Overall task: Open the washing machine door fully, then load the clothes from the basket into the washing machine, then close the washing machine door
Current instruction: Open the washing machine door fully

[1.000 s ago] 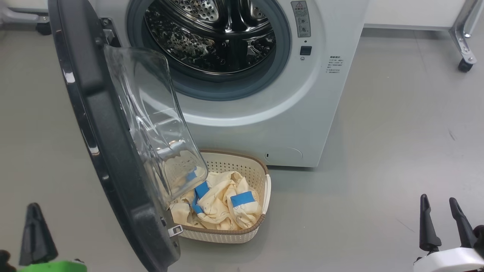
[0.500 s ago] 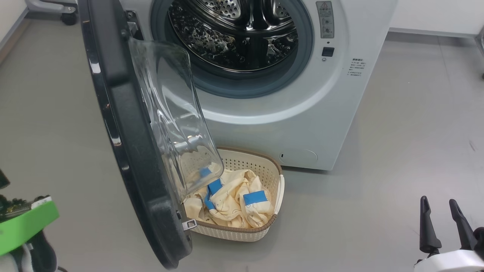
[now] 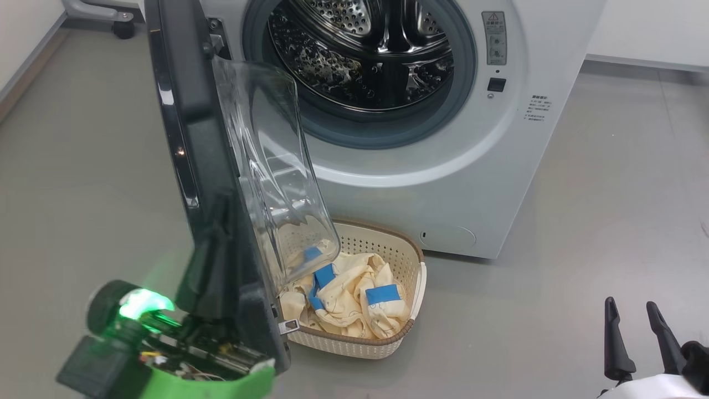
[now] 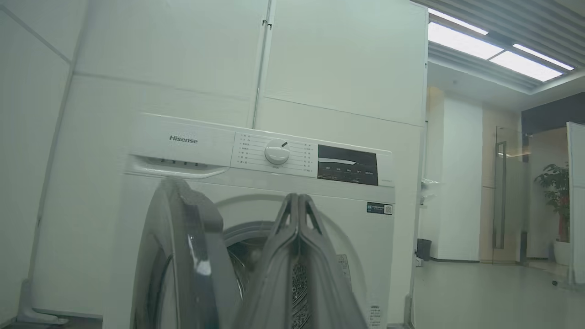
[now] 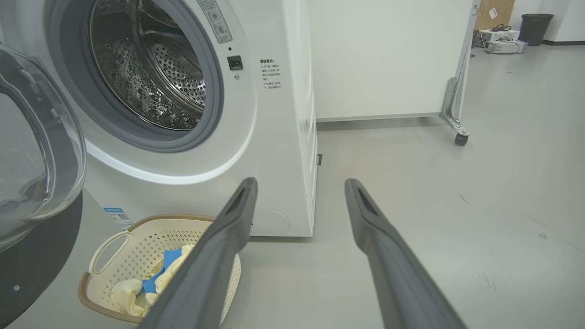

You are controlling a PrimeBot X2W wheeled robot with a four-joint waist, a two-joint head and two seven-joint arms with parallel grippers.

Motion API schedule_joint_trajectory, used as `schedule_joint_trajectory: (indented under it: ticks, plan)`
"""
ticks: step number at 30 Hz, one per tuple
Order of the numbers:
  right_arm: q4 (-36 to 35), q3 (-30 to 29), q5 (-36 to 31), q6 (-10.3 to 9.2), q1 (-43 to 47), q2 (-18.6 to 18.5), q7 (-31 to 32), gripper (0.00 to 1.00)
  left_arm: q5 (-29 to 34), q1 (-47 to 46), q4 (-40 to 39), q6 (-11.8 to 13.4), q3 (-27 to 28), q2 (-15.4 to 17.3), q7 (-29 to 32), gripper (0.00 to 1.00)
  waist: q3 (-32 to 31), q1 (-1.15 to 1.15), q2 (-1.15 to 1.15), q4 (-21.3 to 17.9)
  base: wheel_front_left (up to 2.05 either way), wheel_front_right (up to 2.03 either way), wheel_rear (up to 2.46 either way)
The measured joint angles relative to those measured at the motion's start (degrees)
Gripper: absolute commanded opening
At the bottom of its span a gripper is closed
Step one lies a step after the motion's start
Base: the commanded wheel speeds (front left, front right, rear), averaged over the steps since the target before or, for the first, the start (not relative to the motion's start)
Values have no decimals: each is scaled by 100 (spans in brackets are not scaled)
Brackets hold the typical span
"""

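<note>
The white washing machine point(image 3: 443, 183) shows its steel drum point(image 3: 365, 50), with the washing machine door point(image 3: 205, 166) swung out toward me and seen nearly edge-on, its glass bowl point(image 3: 271, 166) facing right. Below the door stands the cream basket point(image 3: 407, 249) holding cream clothes point(image 3: 354, 299) with blue bands. My left gripper point(image 3: 217, 227) is shut and empty, raised against the door's black rim near its free edge; I cannot tell if it touches. In the left wrist view the shut left gripper point(image 4: 297, 201) points up, just right of the door point(image 4: 183, 256). My right gripper point(image 3: 631, 321) stands open and empty at lower right.
Open grey floor point(image 3: 581, 249) lies right of the machine. A wheeled stand leg point(image 3: 97, 11) sits at the far left. The right wrist view shows a white panel on casters point(image 5: 457, 123) behind the machine, and the basket point(image 5: 105, 246) left of my right gripper point(image 5: 299, 183).
The head camera has shifted, sliding the picture right and down. My left arm has risen from the lower left corner up to the door's near edge. The right gripper stays put.
</note>
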Motion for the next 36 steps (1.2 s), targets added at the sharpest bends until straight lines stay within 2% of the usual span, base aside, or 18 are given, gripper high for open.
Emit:
schedule_joint_trajectory:
  ticks: [6, 13, 24, 36]
  plan:
    - [-1, 75, 0, 0, 4, 4, 0, 100, -110, 380, 319, 0, -710, 41, 500, 0, -10, 0, 0, 14, 0, 0, 0]
    - [-2, 91, 0, 0, 7, 4, 0, 100, -172, 583, 478, 0, -1050, 160, 868, 0, 16, 0, 0, 37, 0, 0, 0]
    - [-13, 14, 1, 0, 16, 2, -1, 100, -171, 883, 749, 8, -1059, 197, 1327, 0, 54, 0, 0, 101, 0, 0, 0]
    - [-20, -22, 19, 0, 20, 3, 0, 100, -144, 943, 978, 423, -859, 188, 1592, 0, 99, 0, 0, 346, 0, 0, 0]
